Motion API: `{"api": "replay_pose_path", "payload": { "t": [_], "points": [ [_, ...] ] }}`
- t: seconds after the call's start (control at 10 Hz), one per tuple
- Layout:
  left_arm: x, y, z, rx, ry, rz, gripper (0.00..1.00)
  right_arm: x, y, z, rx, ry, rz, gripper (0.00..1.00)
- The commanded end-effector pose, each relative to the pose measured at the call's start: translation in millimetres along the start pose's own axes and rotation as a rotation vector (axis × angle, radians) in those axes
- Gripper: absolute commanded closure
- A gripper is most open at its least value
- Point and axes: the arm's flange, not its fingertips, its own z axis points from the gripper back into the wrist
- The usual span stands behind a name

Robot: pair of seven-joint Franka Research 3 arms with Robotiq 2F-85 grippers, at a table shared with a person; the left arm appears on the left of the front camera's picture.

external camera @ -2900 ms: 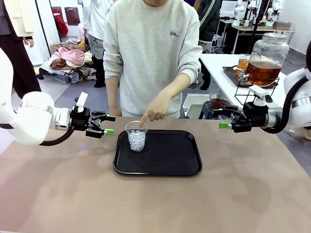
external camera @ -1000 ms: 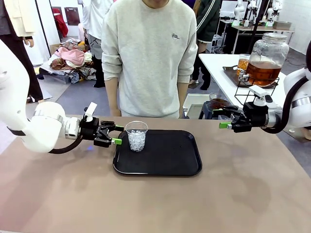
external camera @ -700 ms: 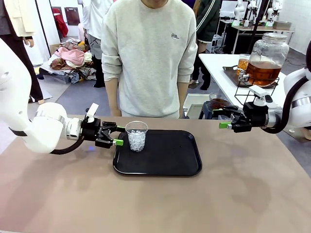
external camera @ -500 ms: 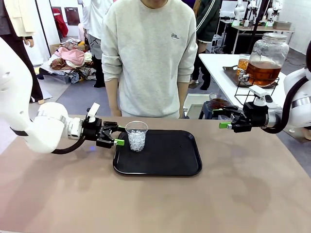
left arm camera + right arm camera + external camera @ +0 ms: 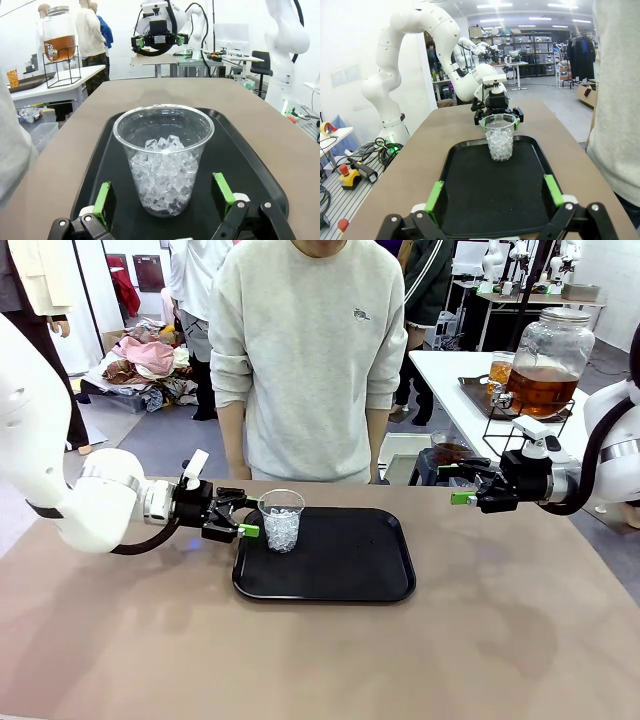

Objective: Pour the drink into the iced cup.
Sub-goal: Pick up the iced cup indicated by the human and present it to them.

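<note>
the pour is judged not to have been started: the iced cup (image 5: 281, 521) is seen upright at the far-left corner of the black tray (image 5: 340, 570) on the brown table (image 5: 480, 640), filled with clear ice about halfway and with no amber liquid in it. the left gripper (image 5: 246, 518) is held wide open and level at the cup's left side, nothing being gripped; in the left wrist view the cup is framed between the two green pads (image 5: 105, 200), clear of both, so a grasp is judged to be in preparation but not made. the right gripper (image 5: 458, 483) is likewise spread fully and empty, held above the table's right edge, well apart from the tray. the drink (image 5: 540, 388) is found in a large glass jar (image 5: 548, 350) on a wire stand on a white side table behind the right arm; a small glass of amber liquid (image 5: 500, 370) is seen just beside it. everything is therefore left to be done. which vessel is meant to be poured from cannot be told, a dark object below the right gripper is too unclear to name, and whether the left fingertips reach alongside the cup or stop just short is hard to judge.
</note>
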Motion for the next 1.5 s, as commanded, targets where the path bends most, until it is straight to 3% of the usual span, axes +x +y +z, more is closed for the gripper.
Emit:
{"api": "replay_pose_path", "payload": {
  "t": [0.0, 1.4],
  "points": [
    [-1.2, 5.3, -7.9, 0.02, -0.019, 0.007, 0.0, 3.0, -1.4, -0.2, 0.001, 0.001, 0.001, 0.0],
    [-3.2, 14.1, -33.0, 0.014, -0.008, 0.0, 0.0, 3.0, -1.4, -0.2, 0.001, 0.001, 0.001, 0.0]
  ]
}}
